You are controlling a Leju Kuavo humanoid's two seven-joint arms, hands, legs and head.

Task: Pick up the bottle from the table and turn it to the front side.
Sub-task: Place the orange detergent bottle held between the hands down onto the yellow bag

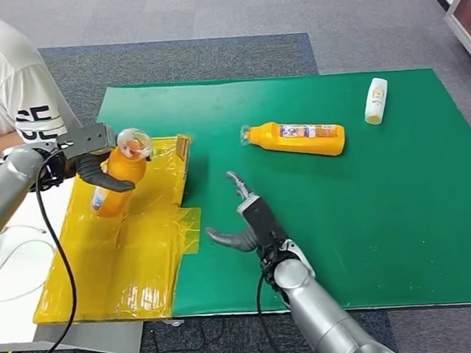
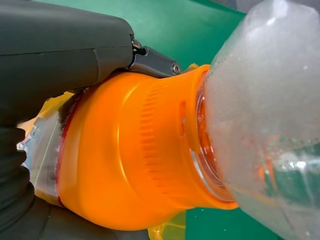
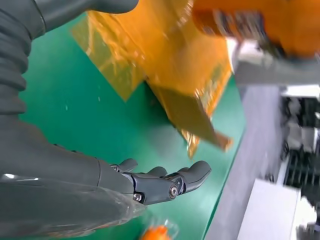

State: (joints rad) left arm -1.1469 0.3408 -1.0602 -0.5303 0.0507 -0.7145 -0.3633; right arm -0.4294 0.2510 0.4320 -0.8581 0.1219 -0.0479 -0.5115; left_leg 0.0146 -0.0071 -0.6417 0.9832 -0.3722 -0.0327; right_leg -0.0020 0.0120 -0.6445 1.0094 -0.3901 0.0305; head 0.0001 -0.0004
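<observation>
Your left hand [image 1: 94,154] grips the orange bottle [image 1: 118,178] near the worktop's left edge; smooth, rigid plastic, so hold its body. Right hand [image 1: 248,220] spread, empty.

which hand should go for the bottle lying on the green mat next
Right, probably. The right hand is open and empty over the green mat, with the lying bottle just beyond its fingers. The left hand already holds another orange bottle over the yellow sheet.

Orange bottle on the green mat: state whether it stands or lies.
Lying on its side: the orange bottle stretches flat along the green mat, cap end toward the yellow sheet.
</observation>
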